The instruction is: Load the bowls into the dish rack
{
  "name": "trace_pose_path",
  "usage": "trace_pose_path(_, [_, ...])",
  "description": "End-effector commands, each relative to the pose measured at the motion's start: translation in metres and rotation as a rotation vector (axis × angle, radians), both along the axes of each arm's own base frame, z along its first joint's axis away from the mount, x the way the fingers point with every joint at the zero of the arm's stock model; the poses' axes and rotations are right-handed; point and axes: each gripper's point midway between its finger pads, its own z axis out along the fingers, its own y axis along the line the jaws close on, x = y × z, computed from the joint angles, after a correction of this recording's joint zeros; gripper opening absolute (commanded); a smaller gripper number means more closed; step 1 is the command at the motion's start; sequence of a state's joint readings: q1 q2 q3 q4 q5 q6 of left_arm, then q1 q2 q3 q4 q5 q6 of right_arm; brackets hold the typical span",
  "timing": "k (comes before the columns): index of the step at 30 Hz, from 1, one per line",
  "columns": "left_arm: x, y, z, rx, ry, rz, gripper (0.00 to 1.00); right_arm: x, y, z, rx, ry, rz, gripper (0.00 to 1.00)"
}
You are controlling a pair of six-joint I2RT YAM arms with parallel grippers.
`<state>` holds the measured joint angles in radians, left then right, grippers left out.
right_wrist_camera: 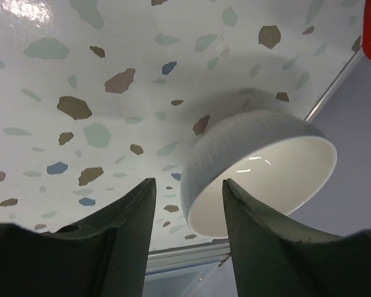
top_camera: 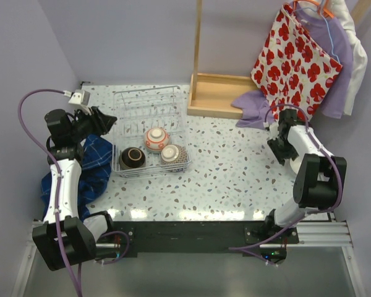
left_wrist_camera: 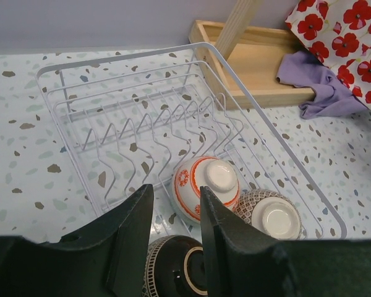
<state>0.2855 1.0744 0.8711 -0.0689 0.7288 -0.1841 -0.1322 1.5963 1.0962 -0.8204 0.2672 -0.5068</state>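
In the dish rack point(top_camera: 147, 105), three bowls point(top_camera: 156, 139)

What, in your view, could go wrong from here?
The white bowl sits tilted by the edge of the table, with the right gripper open at its rim; a poor grip could drop it or push it off. The left gripper is held still to the left of the dish rack, well clear of the bowls in it.
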Motion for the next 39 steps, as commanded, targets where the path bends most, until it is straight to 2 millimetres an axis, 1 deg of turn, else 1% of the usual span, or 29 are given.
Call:
trace_pose_path(1, [0.000,-0.001,0.009,0.008,-0.040,-0.002,0.41,-0.002,0.003,-0.003,0.031,0.017,-0.006,0.42])
trace_pose_path(4, [0.000,-0.001,0.009,0.010,-0.042,-0.003,0.41,-0.010,0.006,-0.005,0.048,0.053,-0.010,0.33])
trace_pose_path(5, [0.000,-0.001,0.008,0.011,-0.041,-0.004,0.41,-0.011,0.008,-0.003,0.056,0.050,-0.004,0.25])
trace_pose_path(6, [-0.001,-0.002,0.007,0.010,-0.038,-0.006,0.41,-0.015,0.009,-0.001,0.059,0.059,0.007,0.21])
trace_pose_path(8, [-0.003,-0.003,0.006,0.021,-0.038,-0.018,0.41,-0.018,0.015,0.004,0.086,0.051,0.037,0.09])
trace_pose_path(9, [-0.003,-0.003,0.006,0.026,-0.039,-0.020,0.41,-0.023,0.019,0.010,0.093,0.048,0.069,0.05])
trace_pose_path(11, [-0.005,-0.004,0.004,0.048,-0.039,-0.033,0.41,-0.028,0.036,0.016,0.106,0.050,0.146,0.00])
trace_pose_path(12, [-0.005,-0.004,0.004,0.055,-0.039,-0.037,0.41,-0.037,0.043,0.022,0.111,0.055,0.193,0.00])
trace_pose_path(13, [-0.006,-0.004,0.004,0.063,-0.039,-0.042,0.41,-0.038,0.061,0.025,0.114,0.057,0.274,0.00])
trace_pose_path(15, [-0.007,-0.004,0.004,0.078,-0.042,-0.049,0.41,-0.048,0.081,0.030,0.146,0.065,0.367,0.00])
trace_pose_path(16, [-0.007,-0.004,0.004,0.079,-0.043,-0.053,0.41,-0.050,0.099,0.036,0.154,0.053,0.444,0.00])
trace_pose_path(18, [-0.007,-0.005,0.006,0.087,-0.051,-0.064,0.41,-0.057,0.120,0.041,0.186,0.063,0.522,0.00])
trace_pose_path(19, [-0.007,-0.006,0.007,0.087,-0.053,-0.067,0.41,-0.061,0.137,0.044,0.206,0.062,0.594,0.00])
trace_pose_path(20, [-0.008,-0.008,0.008,0.091,-0.057,-0.075,0.41,-0.064,0.146,0.045,0.221,0.063,0.634,0.00])
trace_pose_path(21, [-0.009,-0.008,0.006,0.092,-0.054,-0.079,0.41,-0.066,0.155,0.046,0.227,0.065,0.675,0.00])
trace_pose_path(22, [-0.010,-0.010,0.007,0.095,-0.059,-0.091,0.41,-0.070,0.168,0.046,0.224,0.072,0.748,0.00])
trace_pose_path(23, [-0.011,-0.012,0.006,0.103,-0.059,-0.104,0.41,-0.072,0.175,0.043,0.221,0.084,0.787,0.00])
trace_pose_path(25, [-0.014,-0.016,0.004,0.112,-0.062,-0.134,0.41,-0.073,0.195,0.040,0.214,0.081,0.901,0.00])
trace_pose_path(26, [-0.017,-0.019,0.003,0.143,-0.073,-0.160,0.41,-0.073,0.202,0.036,0.209,0.088,0.940,0.00])
trace_pose_path(28, [-0.021,-0.024,0.003,0.170,-0.087,-0.205,0.41,-0.071,0.225,0.034,0.211,0.068,1.061,0.00])
trace_pose_path(30, [-0.027,-0.031,0.001,0.223,-0.099,-0.256,0.41,-0.066,0.240,0.031,0.196,0.062,1.141,0.00])
trace_pose_path(31, [-0.031,-0.035,0.001,0.239,-0.106,-0.288,0.41,-0.069,0.249,0.030,0.193,0.066,1.187,0.00])
trace_pose_path(33, [-0.040,-0.045,-0.006,0.304,-0.106,-0.356,0.41,-0.067,0.257,0.025,0.163,0.065,1.261,0.00])
trace_pose_path(34, [-0.044,-0.049,-0.008,0.328,-0.108,-0.381,0.41,-0.070,0.262,0.023,0.147,0.065,1.301,0.00])
trace_pose_path(35, [-0.051,-0.058,-0.015,0.369,-0.109,-0.438,0.41,-0.072,0.259,0.018,0.124,0.079,1.322,0.00])
trace_pose_path(36, [-0.055,-0.063,-0.018,0.389,-0.111,-0.468,0.41,-0.073,0.260,0.015,0.110,0.080,1.353,0.03])
trace_pose_path(37, [-0.059,-0.066,-0.021,0.408,-0.109,-0.492,0.41,-0.076,0.260,0.013,0.099,0.089,1.370,0.12])
trace_pose_path(38, [-0.065,-0.075,-0.026,0.431,-0.113,-0.542,0.42,-0.075,0.255,0.013,0.069,0.091,1.366,0.22])
trace_pose_path(39, [-0.068,-0.079,-0.028,0.442,-0.118,-0.565,0.42,-0.074,0.253,0.015,0.069,0.076,1.327,0.32])
